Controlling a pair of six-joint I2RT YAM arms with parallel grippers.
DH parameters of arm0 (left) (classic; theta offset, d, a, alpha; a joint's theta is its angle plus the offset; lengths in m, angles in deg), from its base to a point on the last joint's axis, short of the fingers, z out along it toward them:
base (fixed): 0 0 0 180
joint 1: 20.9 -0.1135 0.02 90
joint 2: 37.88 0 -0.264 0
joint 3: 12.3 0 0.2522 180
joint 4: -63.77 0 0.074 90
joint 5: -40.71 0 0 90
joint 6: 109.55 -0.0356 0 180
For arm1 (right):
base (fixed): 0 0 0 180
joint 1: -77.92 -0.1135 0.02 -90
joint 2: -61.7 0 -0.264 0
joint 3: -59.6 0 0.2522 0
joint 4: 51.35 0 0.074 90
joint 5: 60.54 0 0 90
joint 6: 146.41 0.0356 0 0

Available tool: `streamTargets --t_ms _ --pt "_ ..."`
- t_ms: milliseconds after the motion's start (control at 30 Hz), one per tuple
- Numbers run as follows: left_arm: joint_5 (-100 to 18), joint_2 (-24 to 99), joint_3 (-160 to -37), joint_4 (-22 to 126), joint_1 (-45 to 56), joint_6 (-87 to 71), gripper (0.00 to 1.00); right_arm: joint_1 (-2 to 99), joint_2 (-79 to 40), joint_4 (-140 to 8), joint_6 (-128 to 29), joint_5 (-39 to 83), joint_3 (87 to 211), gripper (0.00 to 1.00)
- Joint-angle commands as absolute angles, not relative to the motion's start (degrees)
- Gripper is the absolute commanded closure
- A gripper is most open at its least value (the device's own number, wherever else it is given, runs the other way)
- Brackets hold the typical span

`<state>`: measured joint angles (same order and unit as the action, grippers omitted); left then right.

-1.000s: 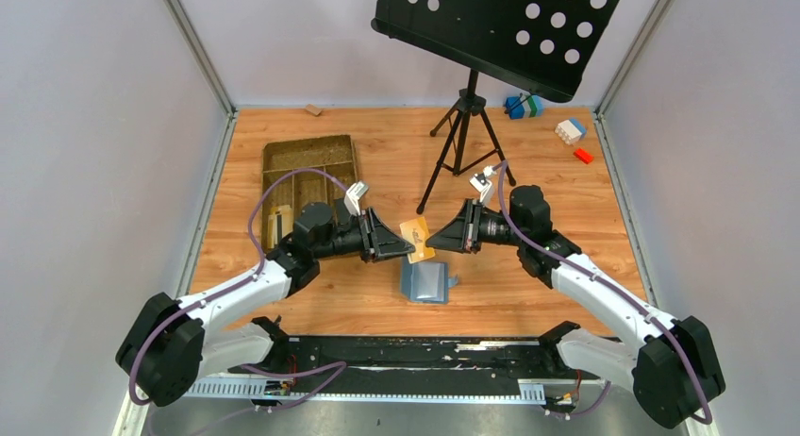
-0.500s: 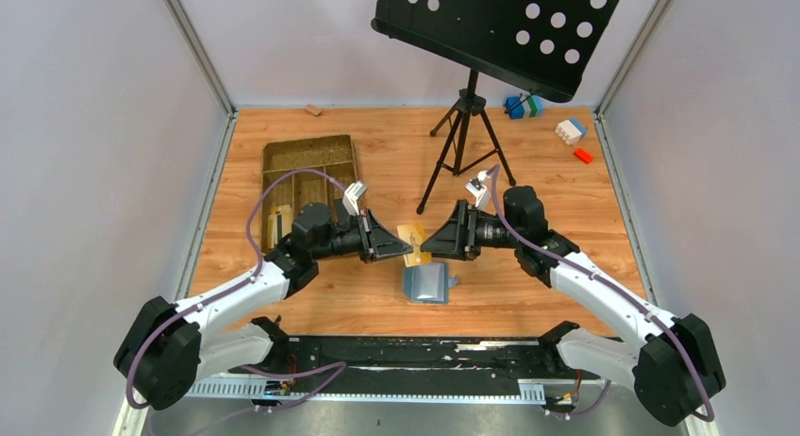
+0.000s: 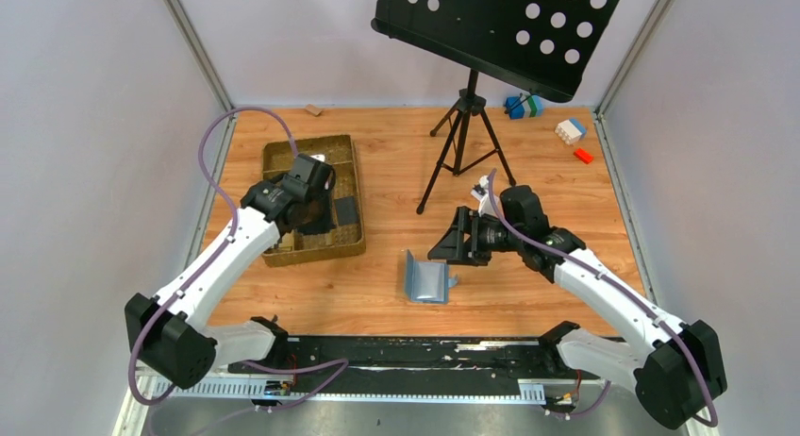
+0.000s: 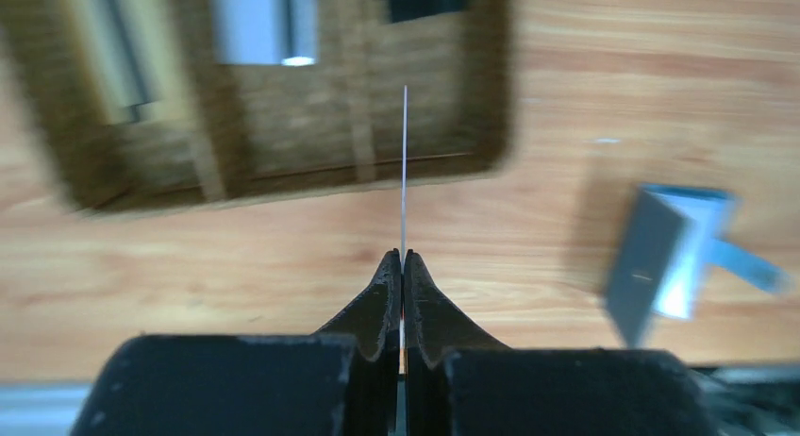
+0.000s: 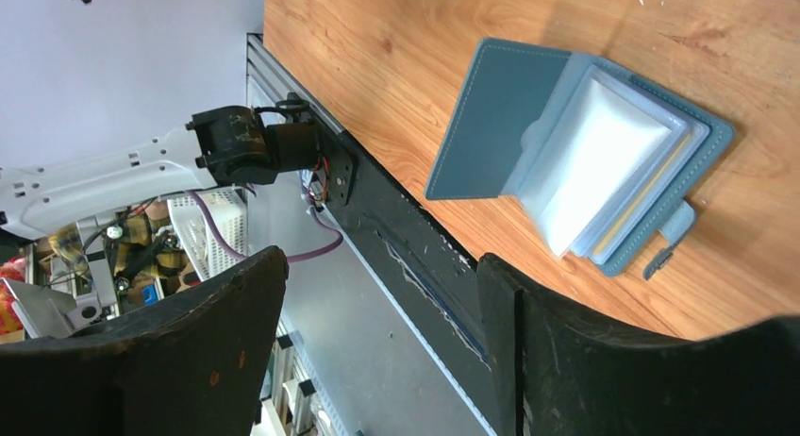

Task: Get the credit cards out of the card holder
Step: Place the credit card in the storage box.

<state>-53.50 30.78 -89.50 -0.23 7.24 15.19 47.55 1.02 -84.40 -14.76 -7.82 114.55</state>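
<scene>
The left tool (image 4: pixel 403 259) is clamping a card (image 4: pixel 404 172) by its lower end. The card is showing edge-on in the left wrist view as one thin, straight line, so its colour cannot be told. It is standing upright out of the fingertips and hanging above the near rim of the brown tray (image 4: pixel 283 181). A dark card (image 3: pixel 346 209) is lying in one of the tray's right-hand compartments.

The right tool (image 5: pixel 382 266) is standing spread with nothing between its fingers, hovering just beside the card holder (image 3: pixel 426 281). The holder is lying on the counter (image 3: pixel 528 294) between the two arms, with its cover propped up at an angle and its tab pointing right. In the right wrist view, pale and tan layers are showing at the pocket side. Whether another card is sitting among them cannot be told.

The card is probably very light, stiff yet springy, and slick on both faces. A firm pinch across the flat faces near one short end, as here, is suiting it, and it is showing no bend. The holder looks soft and light, so it is likely to slide or fold if a card is dragged from it. Any remaining card would best be taken by the edge peeking out of the pocket, while the other tool presses down on the cover.
</scene>
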Motion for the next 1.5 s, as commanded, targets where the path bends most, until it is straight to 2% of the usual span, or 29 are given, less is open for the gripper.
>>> streamTargets --t_ms 0,233,367,533,800,1100,1333,1467 --pt "-77.3 34.0 -95.3 -18.2 7.1 8.9 1.0 47.3 3.8 -87.2 -17.5 -7.1 114.8 0.26" --pt "-91.3 43.1 -101.2 -21.0 6.5 8.1 1.0 47.3 5.9 -89.9 -19.3 -7.8 115.2 0.28" --pt "-95.3 48.8 -103.1 -19.5 4.9 6.7 1.0 47.3 7.6 -91.7 -20.5 -7.2 115.5 0.28" --pt "-94.2 53.8 -104.9 -16.2 -0.3 4.8 1.0 47.3 10.4 -94.8 -21.2 -6.4 115.4 0.28" --pt "-84.7 58.0 -103.5 -7.0 -4.6 1.3 1.0 47.4 14.4 -98.4 -22.6 -4.4 114.8 0.28" --pt "-82.6 64.2 -101.5 -4.6 -7.4 0.2 1.0 47.4 12.5 -96.6 -22.6 -3.2 115.6 0.28" --pt "-85.3 66.7 -99.5 -3.2 -9.3 0.6 1.0 47.4 13.0 -96.7 -22.9 -3.0 115.4 0.28" --pt "-82.8 68.5 -100.4 -5.3 -10.8 1.8 0.93 47.4 13.0 -97.1 -23.1 -2.9 115.3 0.28"
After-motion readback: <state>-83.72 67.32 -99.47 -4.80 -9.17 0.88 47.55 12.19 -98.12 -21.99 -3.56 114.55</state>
